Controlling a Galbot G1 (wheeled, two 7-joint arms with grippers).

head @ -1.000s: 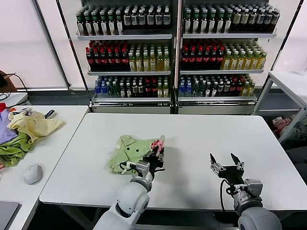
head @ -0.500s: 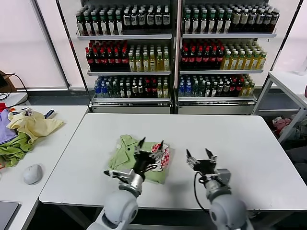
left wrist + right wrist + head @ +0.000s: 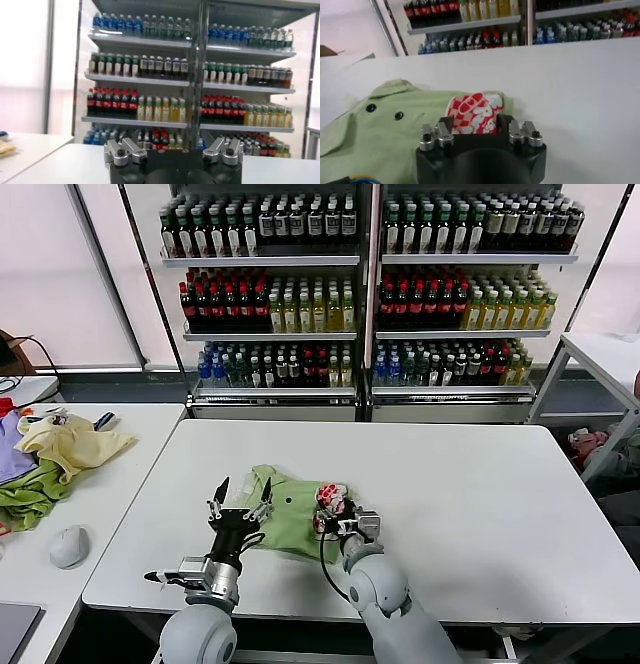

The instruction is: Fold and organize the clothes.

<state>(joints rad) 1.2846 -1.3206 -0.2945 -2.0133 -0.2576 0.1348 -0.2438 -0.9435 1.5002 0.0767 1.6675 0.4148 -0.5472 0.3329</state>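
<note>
The light sage-green polo shirt [image 3: 285, 522] lies partly folded on the white table [image 3: 480, 484], with its red-and-white patch [image 3: 331, 496] at its right end. My right gripper [image 3: 335, 508] is low at that end. In the right wrist view the gripper [image 3: 476, 120] is open with the patch [image 3: 472, 106] between its fingers, and the shirt [image 3: 380, 130] with its collar buttons spreads beyond. My left gripper [image 3: 241, 492] is open and empty, raised over the shirt's left edge and pointing forward. In the left wrist view [image 3: 172, 145] it faces the shelves.
A side table on the left holds a pale yellow garment [image 3: 70, 442], a darker olive cloth [image 3: 30, 496] and a mouse [image 3: 68, 546]. Shelves of bottles [image 3: 360, 294] stand behind the table. Bare tabletop spreads to the right of the shirt.
My left gripper has let go of the shirt's patch end, opened and moved left and up. My right gripper has swung in from the front right to the patch.
</note>
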